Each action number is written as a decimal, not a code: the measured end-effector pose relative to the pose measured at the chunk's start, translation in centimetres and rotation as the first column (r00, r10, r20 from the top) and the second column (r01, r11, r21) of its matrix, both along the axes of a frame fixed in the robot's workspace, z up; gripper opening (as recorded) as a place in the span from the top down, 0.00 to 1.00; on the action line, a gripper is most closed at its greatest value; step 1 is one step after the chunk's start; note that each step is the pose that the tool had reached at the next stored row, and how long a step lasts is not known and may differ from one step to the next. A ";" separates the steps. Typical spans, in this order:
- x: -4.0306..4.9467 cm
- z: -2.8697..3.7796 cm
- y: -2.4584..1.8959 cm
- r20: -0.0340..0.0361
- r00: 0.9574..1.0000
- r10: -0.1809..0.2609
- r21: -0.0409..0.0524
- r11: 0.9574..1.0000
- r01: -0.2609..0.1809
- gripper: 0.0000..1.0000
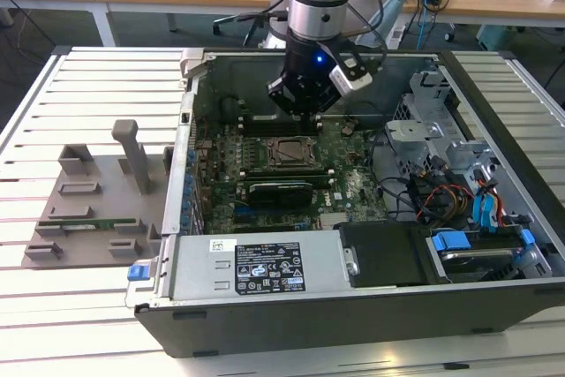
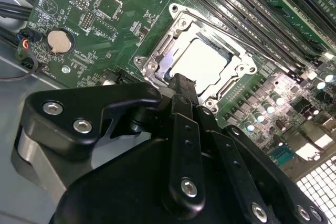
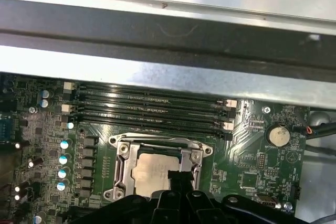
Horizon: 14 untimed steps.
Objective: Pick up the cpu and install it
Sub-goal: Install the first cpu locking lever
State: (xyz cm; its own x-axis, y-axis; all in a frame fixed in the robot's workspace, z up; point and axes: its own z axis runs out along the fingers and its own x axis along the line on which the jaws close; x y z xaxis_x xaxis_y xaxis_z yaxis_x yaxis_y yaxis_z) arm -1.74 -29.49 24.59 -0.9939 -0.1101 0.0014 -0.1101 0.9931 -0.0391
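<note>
The small flat silvery-grey square cpu (image 2: 202,62) lay inside the metal socket frame (image 3: 122,163) on the green motherboard (image 2: 100,3), and the black gripper (image 2: 181,85), fingers pressed together just above it, could have scratched it by pushing down hard.

I see the open computer case (image 1: 371,306) lying on a slatted white table (image 1: 88,86). Inside the case, a green motherboard (image 1: 353,187) fills the floor, with dark memory slots (image 3: 152,106) along its far edge and a round coin battery (image 3: 277,135) near one corner. Outside the case, at the exterior view's left, I see a grey fixture tray (image 1: 79,209) holding a green memory stick (image 1: 93,223)
</note>
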 end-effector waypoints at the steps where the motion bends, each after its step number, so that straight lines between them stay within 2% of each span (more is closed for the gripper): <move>1: 0.00 0.10 0.00 0.000 1.000 0.000 0.000 1.000 0.000 0.89; 4: 0.00 0.49 0.00 0.000 1.000 0.000 0.000 1.000 0.000 0.89; 10: 0.00 1.72 0.00 0.000 1.000 0.000 -0.002 1.000 0.000 0.89; 14: 0.00 2.00 -0.07 0.000 1.000 0.000 -0.002 1.000 0.000 0.89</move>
